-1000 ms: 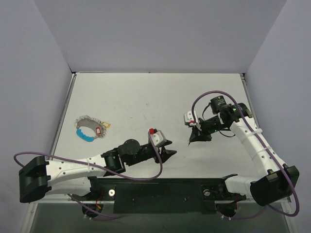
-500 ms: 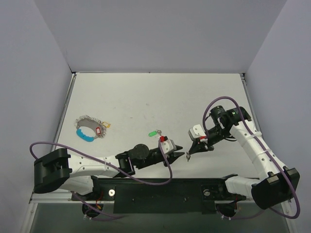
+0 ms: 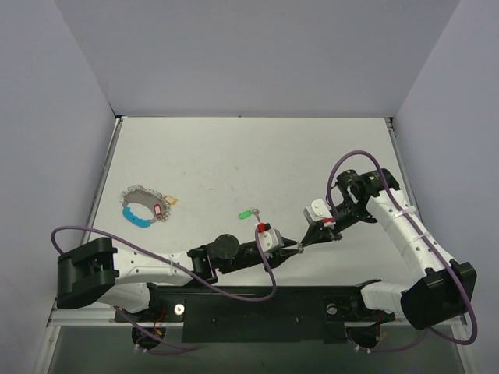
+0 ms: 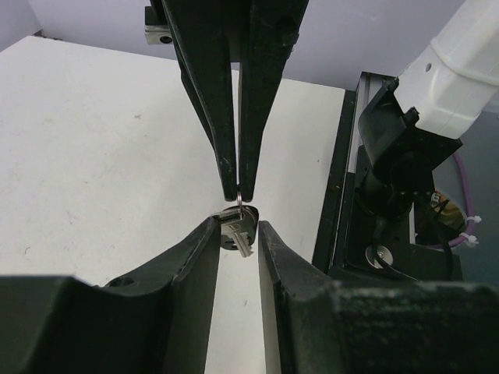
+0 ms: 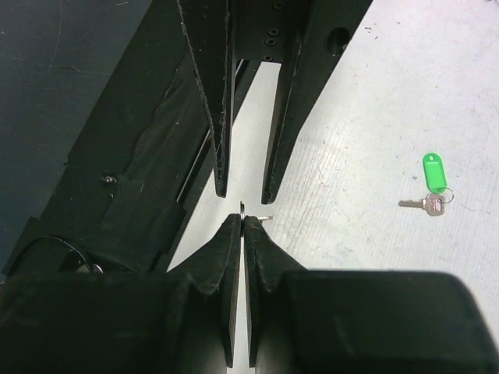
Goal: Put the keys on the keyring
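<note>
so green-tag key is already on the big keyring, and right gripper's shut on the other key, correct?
Not quite. The top view shows the green-tag key lying loose on the table, apart from the keyring. The right gripper is shut on the other key.

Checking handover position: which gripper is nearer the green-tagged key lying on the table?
Left. The left gripper is just right of the green-tagged key; the right gripper meets it tip to tip at the other key, farther right.

Left tool (image 4: pixel 238 226) has narrowed around the key (image 4: pixel 242 238) in the right tool (image 4: pixel 238 193).
</note>
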`<control>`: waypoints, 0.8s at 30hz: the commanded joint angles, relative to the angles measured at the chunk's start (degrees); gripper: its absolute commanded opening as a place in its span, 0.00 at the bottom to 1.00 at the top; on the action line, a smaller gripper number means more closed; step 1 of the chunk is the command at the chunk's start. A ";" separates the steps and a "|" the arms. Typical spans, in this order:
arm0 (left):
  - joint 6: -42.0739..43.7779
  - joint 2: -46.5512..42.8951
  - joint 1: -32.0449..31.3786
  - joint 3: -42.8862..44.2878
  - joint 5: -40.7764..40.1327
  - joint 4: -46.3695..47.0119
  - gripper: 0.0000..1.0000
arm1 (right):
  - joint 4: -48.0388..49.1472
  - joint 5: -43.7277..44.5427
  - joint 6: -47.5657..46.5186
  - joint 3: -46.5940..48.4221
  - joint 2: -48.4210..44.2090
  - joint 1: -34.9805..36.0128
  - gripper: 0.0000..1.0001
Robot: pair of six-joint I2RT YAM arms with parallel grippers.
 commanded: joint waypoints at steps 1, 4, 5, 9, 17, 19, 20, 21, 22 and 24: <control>-0.64 -0.02 -0.36 -0.58 1.39 4.09 0.35 | -8.00 -3.90 -3.24 1.71 0.87 -0.51 0.00; -0.73 0.33 -0.36 -0.32 1.21 3.92 0.33 | -9.76 -4.60 -4.91 1.97 1.57 -0.51 0.00; -0.64 0.59 -0.36 -0.06 1.04 3.83 0.33 | -11.16 -4.78 -6.40 2.23 1.92 -0.51 0.00; -0.46 1.47 -0.28 0.82 0.51 3.83 0.33 | -15.48 -5.39 -9.67 3.20 3.59 -0.51 0.00; 0.24 1.56 -0.89 0.91 -2.82 3.48 0.28 | -15.39 -4.96 -9.31 2.59 3.24 -0.51 0.00; 0.42 1.03 -0.89 0.30 -4.32 3.39 0.27 | -15.39 -4.87 -9.14 2.59 2.98 -0.51 0.00; 0.59 0.34 -0.89 -0.14 -4.76 3.39 0.26 | -15.39 -4.87 -8.88 2.50 2.89 -0.51 0.00; 0.68 0.15 -0.89 -0.49 -5.55 3.39 0.26 | -15.48 -4.78 -8.79 2.50 2.80 -0.51 0.00; 0.85 -0.63 -0.89 -1.10 -5.73 3.39 0.25 | -15.39 -4.78 -8.70 2.50 2.80 -0.51 0.00; 0.94 -1.60 -0.89 -1.81 -6.61 3.39 0.24 | -15.39 -4.87 -8.43 2.41 2.80 -0.42 0.00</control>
